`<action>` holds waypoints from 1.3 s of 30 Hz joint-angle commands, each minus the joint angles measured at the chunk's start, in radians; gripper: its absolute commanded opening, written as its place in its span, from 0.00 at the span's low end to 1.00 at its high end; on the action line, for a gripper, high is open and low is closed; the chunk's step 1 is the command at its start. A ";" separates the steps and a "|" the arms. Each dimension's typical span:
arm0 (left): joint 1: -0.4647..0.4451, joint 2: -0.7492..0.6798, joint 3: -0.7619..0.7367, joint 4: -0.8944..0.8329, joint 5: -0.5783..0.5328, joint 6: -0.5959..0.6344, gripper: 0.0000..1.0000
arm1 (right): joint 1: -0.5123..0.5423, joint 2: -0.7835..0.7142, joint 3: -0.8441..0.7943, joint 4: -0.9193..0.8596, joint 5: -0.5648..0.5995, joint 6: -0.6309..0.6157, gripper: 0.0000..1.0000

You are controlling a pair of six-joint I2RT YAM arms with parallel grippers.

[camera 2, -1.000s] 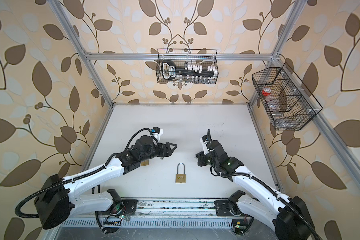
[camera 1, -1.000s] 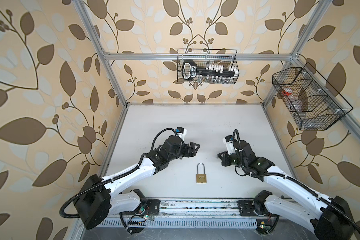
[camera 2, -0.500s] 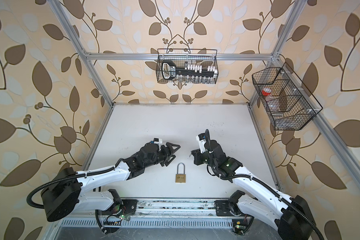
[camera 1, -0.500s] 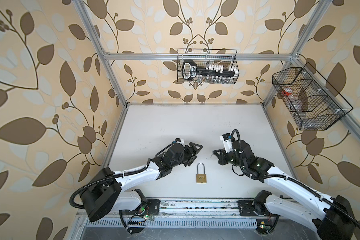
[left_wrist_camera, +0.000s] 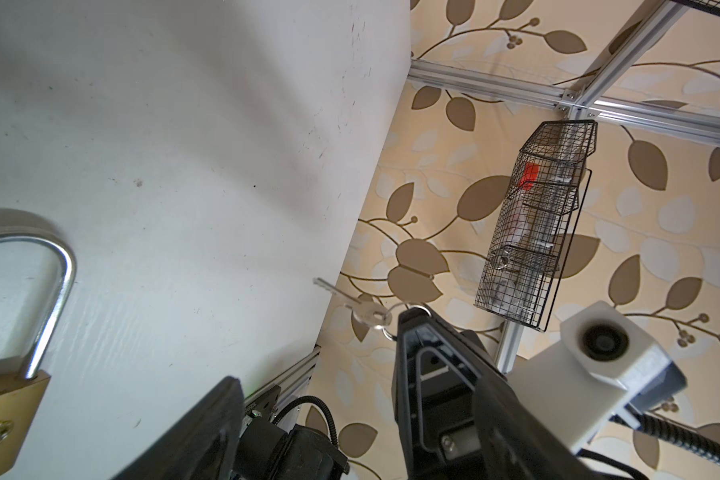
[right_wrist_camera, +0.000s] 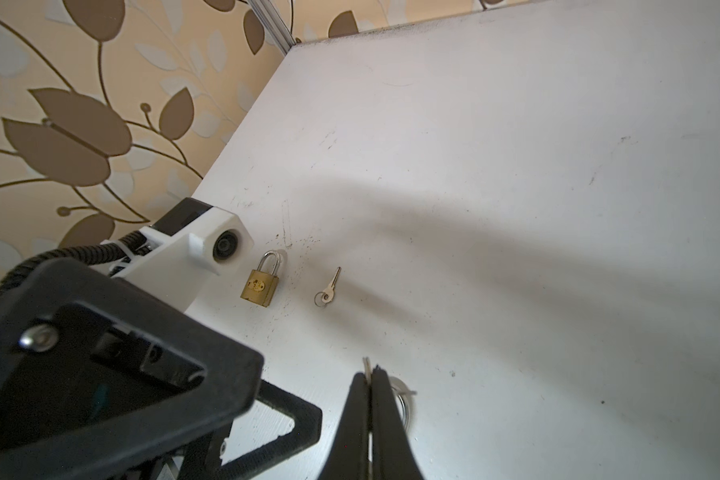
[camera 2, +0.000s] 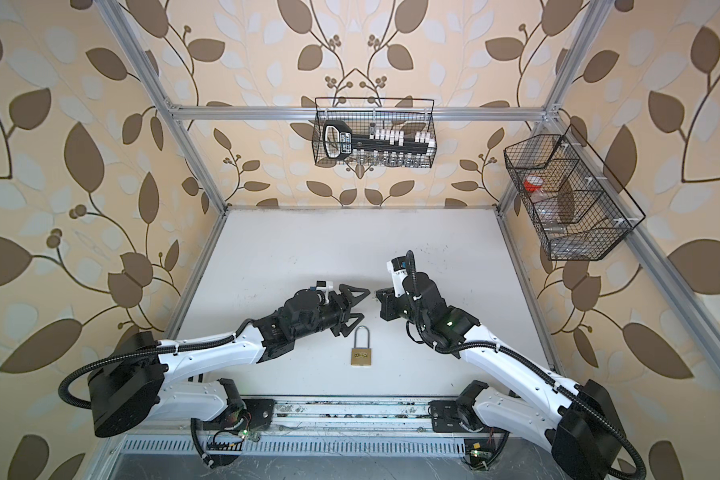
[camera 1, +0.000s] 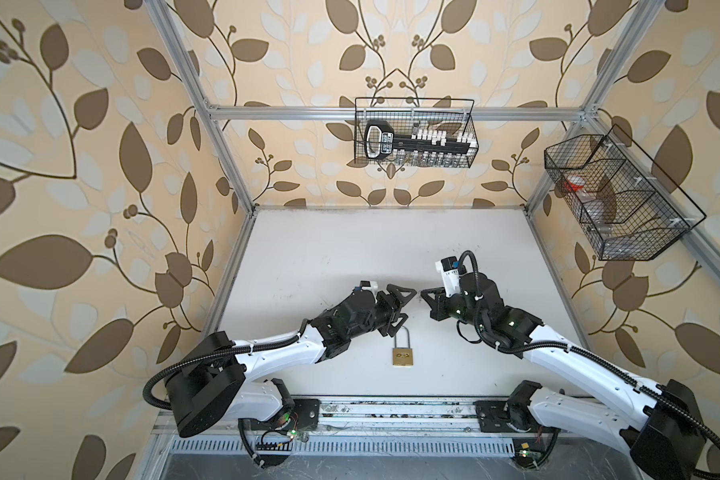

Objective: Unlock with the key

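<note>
A brass padlock (camera 1: 403, 357) (camera 2: 361, 356) lies flat on the white table, shackle pointing to the back. My right gripper (camera 1: 424, 293) (camera 2: 379, 293) is shut on the key (left_wrist_camera: 350, 303), a small silver one whose blade sticks out past the fingertips; its ring (right_wrist_camera: 402, 399) hangs beside them (right_wrist_camera: 368, 374). My left gripper (camera 1: 409, 304) (camera 2: 366, 304) is open and holds nothing. It faces the right gripper tip to tip, just behind the padlock's shackle (left_wrist_camera: 59, 291). Another small silver key (right_wrist_camera: 329, 286) lies on the table beside a second padlock.
A wire basket (camera 1: 414, 133) with a black tool hangs on the back wall. A second wire basket (camera 1: 616, 199) hangs on the right wall. A metal rail (camera 1: 391, 409) runs along the table's front edge, under both arm bases.
My left gripper swung right and came near the padlock's shackle. My right gripper moved left toward the centre, and the two tips now nearly meet.
</note>
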State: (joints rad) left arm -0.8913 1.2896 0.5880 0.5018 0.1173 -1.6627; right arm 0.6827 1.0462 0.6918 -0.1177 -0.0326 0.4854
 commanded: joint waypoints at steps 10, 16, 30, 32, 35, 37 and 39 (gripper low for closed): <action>-0.021 0.017 0.017 0.153 -0.083 -0.078 0.88 | 0.080 0.008 0.043 0.037 0.055 0.027 0.00; -0.034 0.055 0.016 0.204 -0.088 -0.100 0.89 | 0.097 0.014 0.047 0.048 0.061 0.032 0.00; -0.020 0.083 -0.014 0.280 -0.152 -0.100 0.73 | 0.144 -0.046 0.011 0.026 0.082 0.041 0.00; -0.017 0.084 -0.018 0.285 -0.150 -0.101 0.72 | 0.145 -0.062 0.008 0.017 0.086 0.038 0.00; -0.011 0.085 -0.025 0.294 -0.150 -0.101 0.68 | 0.146 -0.081 0.002 0.005 0.092 0.036 0.00; -0.008 0.086 -0.031 0.306 -0.152 -0.103 0.64 | 0.147 -0.091 -0.002 -0.002 0.094 0.034 0.00; -0.005 0.086 -0.033 0.310 -0.150 -0.103 0.61 | 0.147 -0.098 -0.002 -0.008 0.098 0.035 0.00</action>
State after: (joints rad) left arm -0.9081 1.3815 0.5629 0.7475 -0.0097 -1.7630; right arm 0.8230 0.9642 0.7078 -0.0990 0.0425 0.5159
